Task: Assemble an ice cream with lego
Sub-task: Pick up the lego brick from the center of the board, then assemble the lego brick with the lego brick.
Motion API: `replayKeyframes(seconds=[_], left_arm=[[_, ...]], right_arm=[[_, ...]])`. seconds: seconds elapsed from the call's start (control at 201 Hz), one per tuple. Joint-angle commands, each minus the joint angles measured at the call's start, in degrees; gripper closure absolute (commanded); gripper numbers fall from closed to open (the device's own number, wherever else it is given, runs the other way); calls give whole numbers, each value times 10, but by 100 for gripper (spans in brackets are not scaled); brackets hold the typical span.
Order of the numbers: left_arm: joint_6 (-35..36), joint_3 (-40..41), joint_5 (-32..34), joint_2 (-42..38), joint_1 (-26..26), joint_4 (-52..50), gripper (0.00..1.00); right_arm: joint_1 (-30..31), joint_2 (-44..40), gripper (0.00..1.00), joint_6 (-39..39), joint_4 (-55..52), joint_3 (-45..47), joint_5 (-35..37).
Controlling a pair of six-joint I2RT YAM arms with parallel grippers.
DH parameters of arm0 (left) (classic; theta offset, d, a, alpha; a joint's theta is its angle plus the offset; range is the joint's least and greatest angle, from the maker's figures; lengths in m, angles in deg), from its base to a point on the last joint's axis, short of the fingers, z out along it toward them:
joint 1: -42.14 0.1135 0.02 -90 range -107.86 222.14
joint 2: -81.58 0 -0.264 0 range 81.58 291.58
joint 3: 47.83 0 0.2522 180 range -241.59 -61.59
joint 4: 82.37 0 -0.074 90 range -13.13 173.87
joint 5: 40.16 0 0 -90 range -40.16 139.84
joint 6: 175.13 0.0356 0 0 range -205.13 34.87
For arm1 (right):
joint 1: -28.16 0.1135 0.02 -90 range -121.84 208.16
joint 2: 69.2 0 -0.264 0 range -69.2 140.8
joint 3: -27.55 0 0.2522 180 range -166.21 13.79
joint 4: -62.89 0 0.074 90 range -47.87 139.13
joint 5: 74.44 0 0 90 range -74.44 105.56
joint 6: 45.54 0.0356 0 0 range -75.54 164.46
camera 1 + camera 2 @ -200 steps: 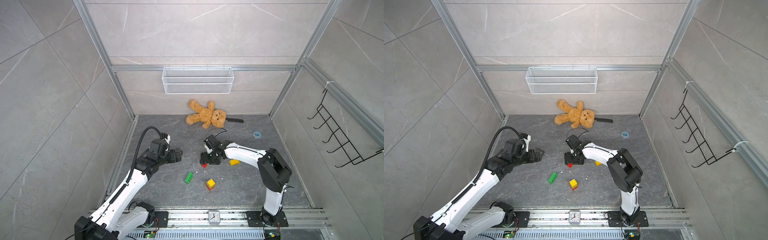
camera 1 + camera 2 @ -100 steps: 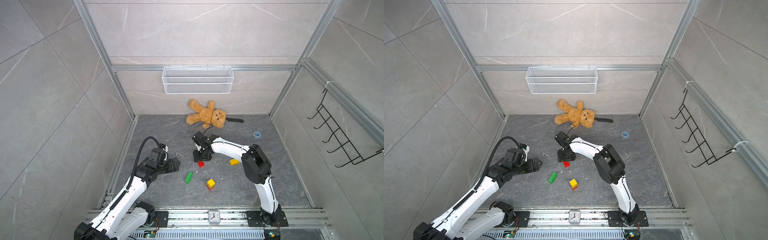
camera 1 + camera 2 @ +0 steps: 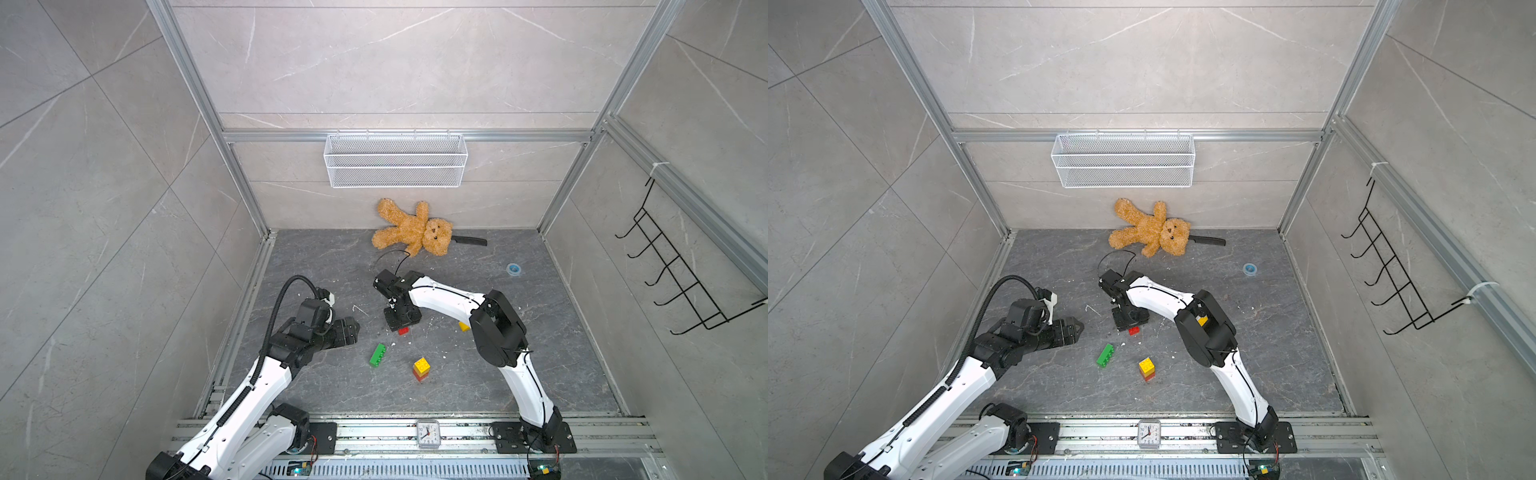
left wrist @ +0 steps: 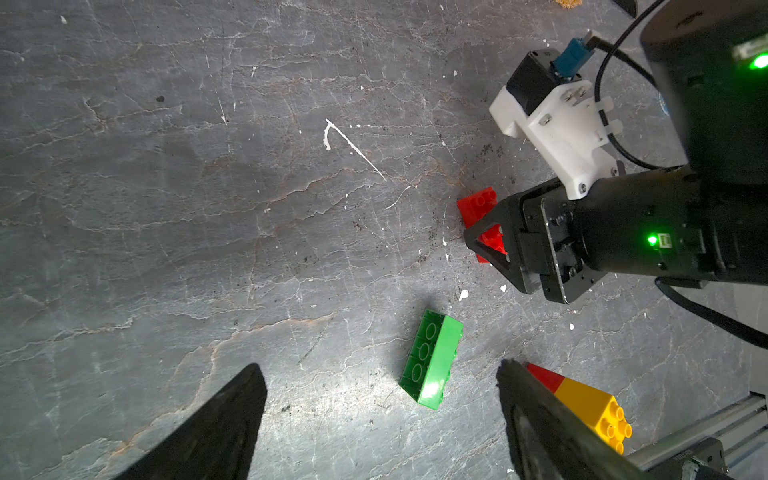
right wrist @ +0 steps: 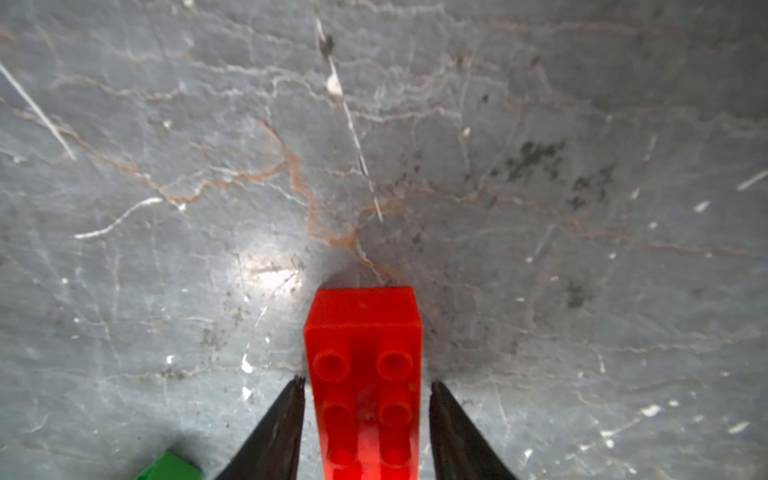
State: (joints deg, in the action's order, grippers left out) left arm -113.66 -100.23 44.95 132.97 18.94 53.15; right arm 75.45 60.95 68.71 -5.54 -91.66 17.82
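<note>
A long red brick (image 5: 361, 353) lies studs-up on the dark floor, seen in both top views (image 3: 403, 331) (image 3: 1133, 331). My right gripper (image 5: 365, 384) points down over it, one finger on each side with slim gaps, still open. My left gripper (image 4: 378, 370) hovers wide open and empty near the green brick (image 4: 432, 359), which lies on its side (image 3: 377, 355). A yellow brick stacked on a red one (image 3: 421, 369) stands nearer the front. Another yellow brick (image 3: 463, 327) peeks out behind my right arm.
A brown teddy bear (image 3: 409, 230) lies on a black-handled tool (image 3: 469, 240) at the back wall, below a white wire basket (image 3: 395, 166). A blue ring (image 3: 514, 269) sits at the back right. A small clock (image 3: 428, 432) stands on the front rail.
My right gripper shifted slightly left over the long red brick and its fingers narrowed around it. My left arm dropped lower and a little nearer the front, staying open.
</note>
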Motion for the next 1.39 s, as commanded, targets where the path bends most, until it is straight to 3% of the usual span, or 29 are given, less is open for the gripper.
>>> replayKeyframes(seconds=[0.0, 0.478, 0.647, 0.821, 0.961, 1.165, 1.389], left_arm=[[-4, 4, -9, -9, 3, 11, 11], [-4, 16, -31, -5, 3, 23, 10], [-1, 33, -72, 10, 1, 58, 15], [-8, 53, -117, 34, -10, 114, 31], [-17, 57, -112, 51, -42, 133, 39], [-25, 55, -78, 83, -96, 142, 42], [-43, 72, -78, 92, -101, 166, 44]], right_arm=[[7, 20, 51, -17, -34, -26, 32], [8, -20, 71, -34, -40, -27, 40], [8, -136, 76, -49, -76, 18, 24], [10, -284, 81, -56, -117, 121, -37], [47, -342, 84, -40, -140, 189, -31], [92, -344, 91, 0, -127, 238, -23], [113, -321, 95, 14, -102, 251, -21]])
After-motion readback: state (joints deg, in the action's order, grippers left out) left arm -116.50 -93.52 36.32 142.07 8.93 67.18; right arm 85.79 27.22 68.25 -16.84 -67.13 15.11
